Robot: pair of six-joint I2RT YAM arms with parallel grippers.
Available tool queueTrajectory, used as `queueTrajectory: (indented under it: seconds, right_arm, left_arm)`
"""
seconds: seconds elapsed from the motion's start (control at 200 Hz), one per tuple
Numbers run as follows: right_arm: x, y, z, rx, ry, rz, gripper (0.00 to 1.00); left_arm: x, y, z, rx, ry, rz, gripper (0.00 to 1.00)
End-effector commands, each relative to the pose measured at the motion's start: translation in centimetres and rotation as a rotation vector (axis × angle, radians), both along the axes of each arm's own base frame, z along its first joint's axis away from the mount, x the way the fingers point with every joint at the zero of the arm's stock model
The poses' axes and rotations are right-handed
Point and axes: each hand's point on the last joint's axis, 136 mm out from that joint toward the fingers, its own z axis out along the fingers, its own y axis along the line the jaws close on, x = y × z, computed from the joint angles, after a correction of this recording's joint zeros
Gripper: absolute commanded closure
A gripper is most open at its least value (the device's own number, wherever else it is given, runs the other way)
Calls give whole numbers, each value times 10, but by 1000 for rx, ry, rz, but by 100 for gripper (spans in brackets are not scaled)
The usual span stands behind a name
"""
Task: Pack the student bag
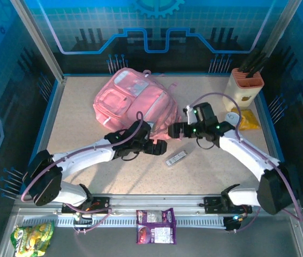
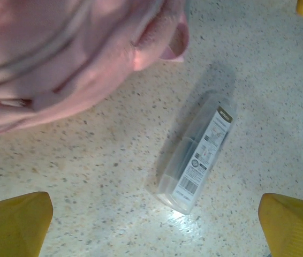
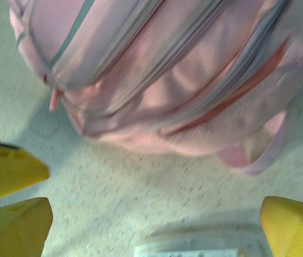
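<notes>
Hanging spread wide and empty, the left pincer (image 1: pixel 158 148) (image 2: pixel 151 225) is above a small clear box (image 1: pixel 176 158) (image 2: pixel 197 160); the right pincer (image 1: pixel 175 130) (image 3: pixel 154 222), also spread and empty, is just beside the student bag (image 1: pixel 133 101) (image 3: pixel 157 69); the bag lies near the far edge of the counter (image 1: pixel 221 174).

A clear labelled packet (image 1: pixel 176 158) lies flat on the speckled worktop (image 1: pixel 76 123). Far right corner: a cream holder (image 1: pixel 245 91) of dark tools, with a yellow packet (image 1: pixel 246 119) just beside it. On the near metal ledge (image 1: pixel 258 243) lie a purple packet (image 1: pixel 156 226) and a green bag (image 1: pixel 32 237).
</notes>
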Motion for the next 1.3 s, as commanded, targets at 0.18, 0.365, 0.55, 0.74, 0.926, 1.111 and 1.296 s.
queueTrajectory:
  seconds: [0.18, 0.365, 0.55, 0.74, 0.926, 1.111, 1.296]
  right_arm:
    - [-87, 12, -63, -70, 203, 12, 4]
    - [-119, 19, -96, -138, 281, 58, 14]
    - [-125, 14, -124, -173, 352, 7, 10]
    - [-102, 13, -131, -179, 340, -40, 6]
    - [-72, 6, -128, -256, 285, -85, 5]
    - [-46, 10, -118, -273, 246, -99, 5]
    - [-33, 13, -109, -307, 220, -97, 5]
  left_arm:
    - [-6, 7, -4, -55, 4, 91, 1]
    - [-8, 24, -8, -53, -2, 174, 1]
    - [-9, 36, -14, -39, -4, 220, 1]
    - [-7, 45, -16, -12, -15, 262, 1]
    - [-7, 59, -18, 11, -32, 315, 1]
    - [-10, 70, -23, 29, -25, 340, 1]
    - [-11, 79, -24, 29, -29, 360, 1]
